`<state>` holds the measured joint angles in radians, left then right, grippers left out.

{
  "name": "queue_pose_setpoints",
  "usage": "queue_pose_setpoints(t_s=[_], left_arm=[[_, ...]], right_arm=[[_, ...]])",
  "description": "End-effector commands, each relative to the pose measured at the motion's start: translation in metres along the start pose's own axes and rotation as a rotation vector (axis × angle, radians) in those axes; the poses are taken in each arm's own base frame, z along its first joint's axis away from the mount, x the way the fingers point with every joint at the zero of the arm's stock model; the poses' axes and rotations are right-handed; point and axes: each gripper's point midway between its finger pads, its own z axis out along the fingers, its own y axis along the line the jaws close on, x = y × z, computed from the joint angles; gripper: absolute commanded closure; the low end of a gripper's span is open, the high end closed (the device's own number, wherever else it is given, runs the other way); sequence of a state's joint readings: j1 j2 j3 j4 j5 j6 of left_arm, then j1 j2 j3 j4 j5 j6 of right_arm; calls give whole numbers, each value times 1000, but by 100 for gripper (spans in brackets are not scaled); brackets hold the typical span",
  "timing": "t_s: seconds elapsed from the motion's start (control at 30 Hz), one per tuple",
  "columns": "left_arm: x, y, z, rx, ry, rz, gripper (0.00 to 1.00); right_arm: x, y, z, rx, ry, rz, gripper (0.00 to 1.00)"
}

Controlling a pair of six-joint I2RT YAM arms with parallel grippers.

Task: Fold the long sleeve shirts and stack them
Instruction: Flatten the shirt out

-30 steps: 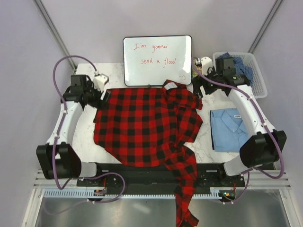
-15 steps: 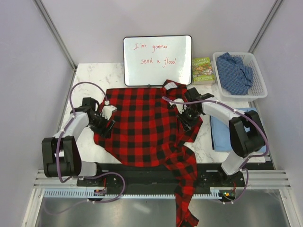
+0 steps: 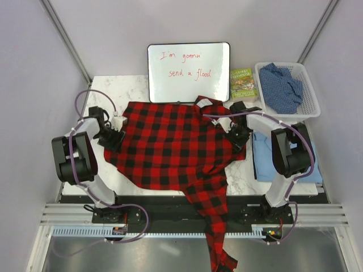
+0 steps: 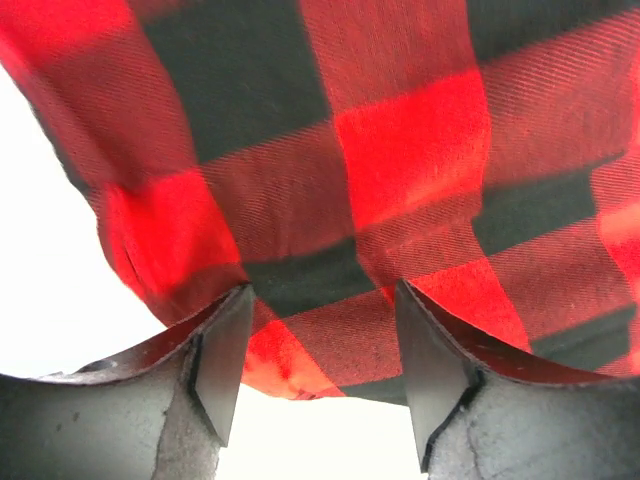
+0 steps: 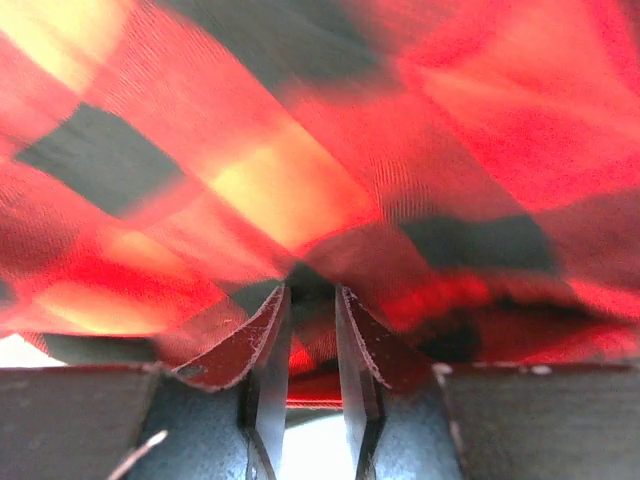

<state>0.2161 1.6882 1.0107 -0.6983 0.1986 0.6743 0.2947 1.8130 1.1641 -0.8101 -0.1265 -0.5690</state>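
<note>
Spanning left pincer [image 4: 322, 300] to right pincer [image 5: 311, 300] lies the flannel [image 3: 170, 141].

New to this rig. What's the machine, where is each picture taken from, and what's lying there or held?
Two robot arms are bolted at the near edge of the table, each ending in a two-finger gripper. The wide picture looks down from above; each close-up comes from a wrist camera. A red-and-black flannel shirt lies spread, one sleeve hanging off the front. The left gripper is open astride its left hem; the right gripper is slightly open on its right edge. A folded light blue shirt lies to the right, a speckled blue shirt fills the basket; a whiteboard and book are behind.
</note>
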Motion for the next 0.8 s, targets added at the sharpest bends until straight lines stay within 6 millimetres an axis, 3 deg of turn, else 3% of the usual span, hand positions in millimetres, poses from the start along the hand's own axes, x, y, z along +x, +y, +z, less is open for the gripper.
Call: queue_pose_setpoints(t_s=[0.0, 0.07, 0.17, 0.3, 0.33, 0.4, 0.5, 0.57, 0.7, 0.73, 0.77], left_arm=[[-42, 6, -12, 66, -117, 32, 29], [-61, -15, -38, 150, -215, 70, 26], [-62, -33, -73, 159, -275, 108, 21], [-34, -48, -89, 158, -248, 141, 17], [-26, -45, -91, 150, -252, 121, 17], [-9, -38, -95, 141, -276, 72, 18], [8, -46, -100, 240, -308, 22, 24], [30, -59, -89, 287, -263, 49, 39], [70, -74, -72, 268, -221, 158, 50], [77, -74, -71, 234, -204, 188, 52], [85, -76, -62, 226, -197, 210, 53]], right_arm=[[1, -45, -23, 146, 35, -63, 68], [-14, -42, -43, 137, -15, -64, 67], [-42, -21, -81, 114, -132, -85, 66], [-86, 48, -113, 1, -293, -162, 59], [-99, 75, -118, -45, -322, -184, 56], [-121, 119, -118, -142, -377, -232, 55], [-135, 164, -107, -255, -400, -307, 56], [-139, 181, -92, -295, -386, -325, 59], [-158, 232, -59, -328, -379, -406, 61], [-168, 235, -58, -324, -386, -413, 62], [-172, 236, -42, -327, -358, -405, 62]])
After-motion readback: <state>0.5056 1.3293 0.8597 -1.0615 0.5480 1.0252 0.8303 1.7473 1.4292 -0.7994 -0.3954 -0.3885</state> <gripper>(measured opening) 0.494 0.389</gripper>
